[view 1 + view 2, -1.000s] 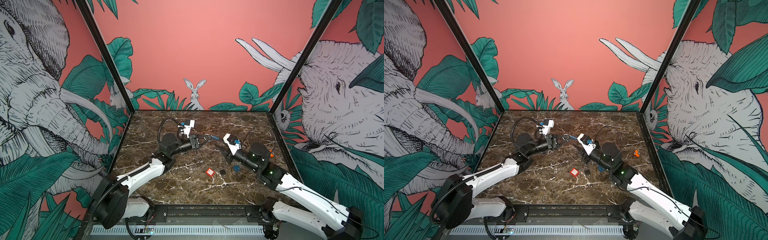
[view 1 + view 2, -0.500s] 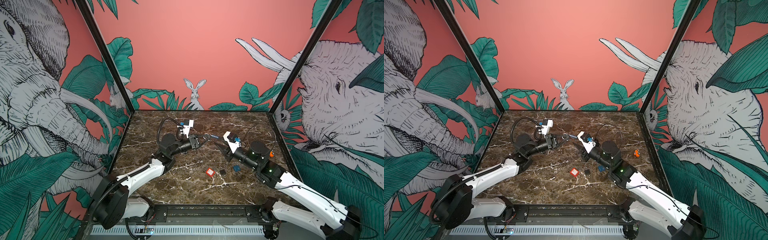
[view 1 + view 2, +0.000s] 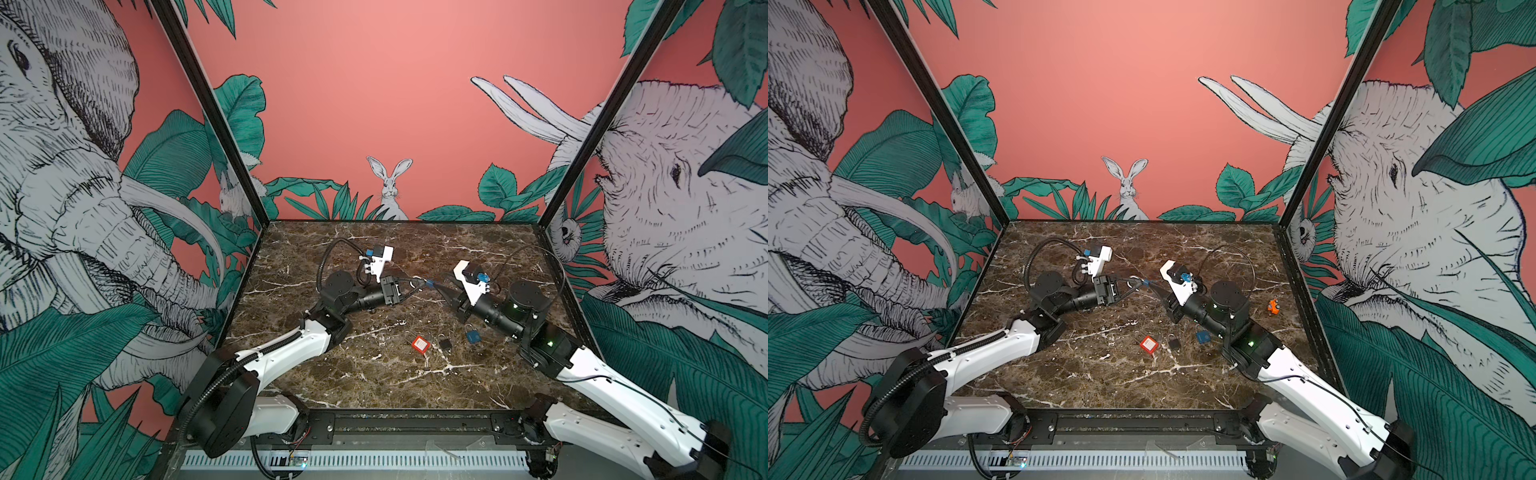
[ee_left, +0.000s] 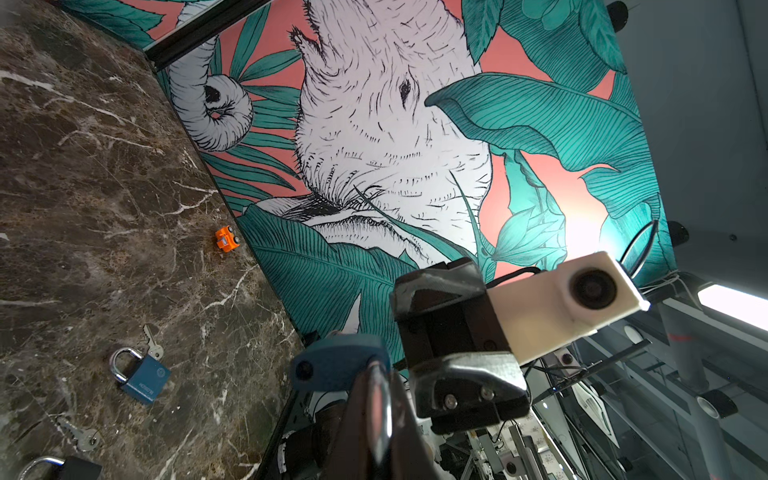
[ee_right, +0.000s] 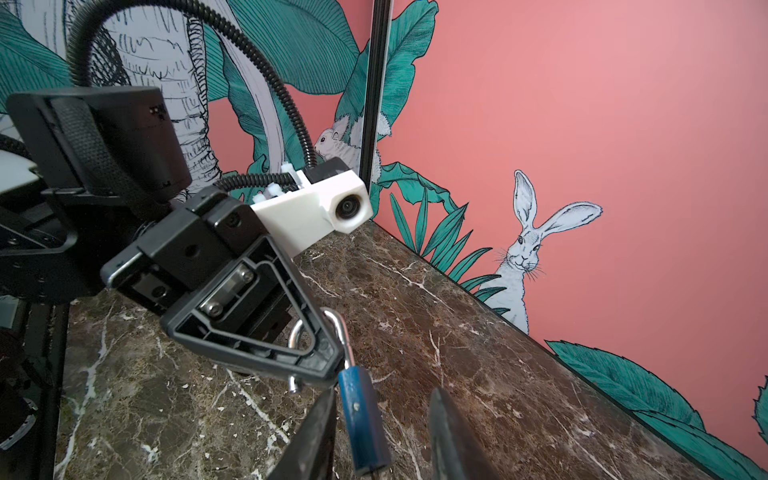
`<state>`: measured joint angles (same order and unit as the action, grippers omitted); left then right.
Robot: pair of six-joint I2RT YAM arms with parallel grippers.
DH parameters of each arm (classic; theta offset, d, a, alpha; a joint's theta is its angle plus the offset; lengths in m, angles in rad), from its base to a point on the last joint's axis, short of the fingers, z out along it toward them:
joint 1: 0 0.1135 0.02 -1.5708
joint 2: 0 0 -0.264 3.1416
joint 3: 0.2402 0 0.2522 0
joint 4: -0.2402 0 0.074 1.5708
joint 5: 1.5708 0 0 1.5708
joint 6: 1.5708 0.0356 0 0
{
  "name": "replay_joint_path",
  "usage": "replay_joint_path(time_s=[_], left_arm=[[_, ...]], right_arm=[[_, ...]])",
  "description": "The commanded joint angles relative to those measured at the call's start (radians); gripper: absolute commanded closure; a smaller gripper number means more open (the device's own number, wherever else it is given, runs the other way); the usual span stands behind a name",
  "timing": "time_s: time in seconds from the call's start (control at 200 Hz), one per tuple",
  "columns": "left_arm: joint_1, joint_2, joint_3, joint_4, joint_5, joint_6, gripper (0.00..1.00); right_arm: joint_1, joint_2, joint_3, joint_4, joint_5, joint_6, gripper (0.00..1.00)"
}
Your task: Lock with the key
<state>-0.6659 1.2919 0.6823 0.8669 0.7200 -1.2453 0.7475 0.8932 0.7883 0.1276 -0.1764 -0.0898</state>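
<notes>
Marble table (image 3: 374,382), jungle-mural walls (image 3: 415,104); our left gripper (image 5: 328,368) clamps the lock (image 5: 361,413) by its shackle, right gripper (image 5: 384,392) jaws parted around it; only the left wrist makes out a key (image 4: 151,347) beside another padlock (image 4: 143,376)

The surface (image 3: 374,386) is dark brown marble with white veins. A small orange toy car (image 3: 1273,307) stands near its right edge, close to the wall. A small red square piece with a white face (image 3: 419,344) lies flat between the middle and the near edge. Behind the far edge is a pink wall with a painted rabbit (image 3: 389,187). Elephants (image 3: 665,208) and green leaves cover the side walls.
</notes>
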Motion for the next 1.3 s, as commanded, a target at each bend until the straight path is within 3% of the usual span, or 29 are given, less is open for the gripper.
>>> replay_joint_path(time_s=[0.0,0.48,1.03,1.29], left_arm=[[-0.001,-0.018,-0.004,0.052,0.013,0.007,1.00],[-0.001,-0.025,0.007,0.044,0.016,0.006,1.00],[0.000,-0.029,0.010,0.062,0.027,-0.006,1.00],[-0.001,-0.028,0.005,0.060,0.025,-0.002,1.00]], right_arm=[[-0.003,0.001,0.014,0.018,-0.012,0.007,0.64],[-0.003,0.046,-0.029,0.040,-0.087,0.050,0.70],[-0.003,0.088,-0.035,0.065,-0.080,0.058,0.74],[-0.007,0.071,-0.043,0.078,-0.081,0.070,0.98]])
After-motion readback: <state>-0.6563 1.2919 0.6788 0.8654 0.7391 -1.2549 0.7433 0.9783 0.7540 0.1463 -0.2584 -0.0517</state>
